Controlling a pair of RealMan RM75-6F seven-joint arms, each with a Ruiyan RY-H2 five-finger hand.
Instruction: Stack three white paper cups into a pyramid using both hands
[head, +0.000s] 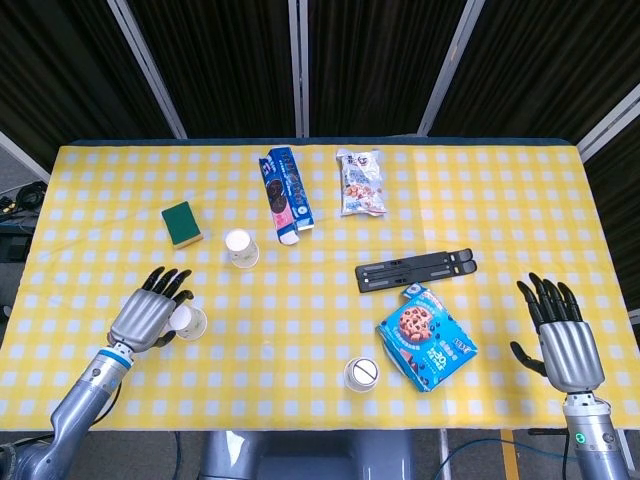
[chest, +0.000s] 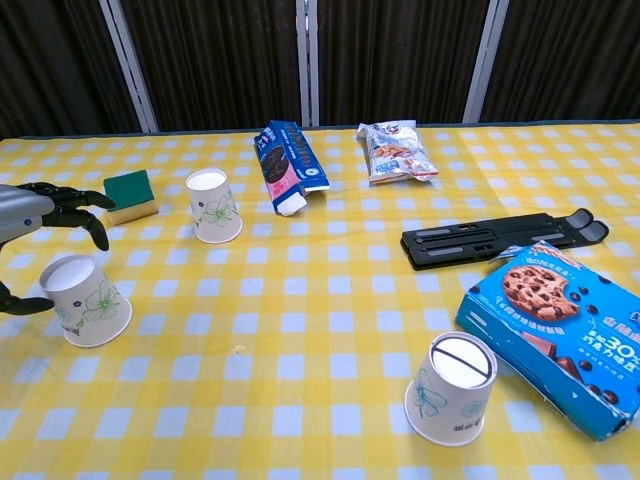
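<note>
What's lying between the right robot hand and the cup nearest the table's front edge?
The cookie box lies between the right robot hand and that cup, clearest in the head view.

lighting: bright, even, from overhead | shadows: soft and short under stuff on the tablecloth (head: 300, 300) | glare: slight sheen on the snack bag (chest: 397, 150) | focus: pretty sharp, backdrop just goes dark
</note>
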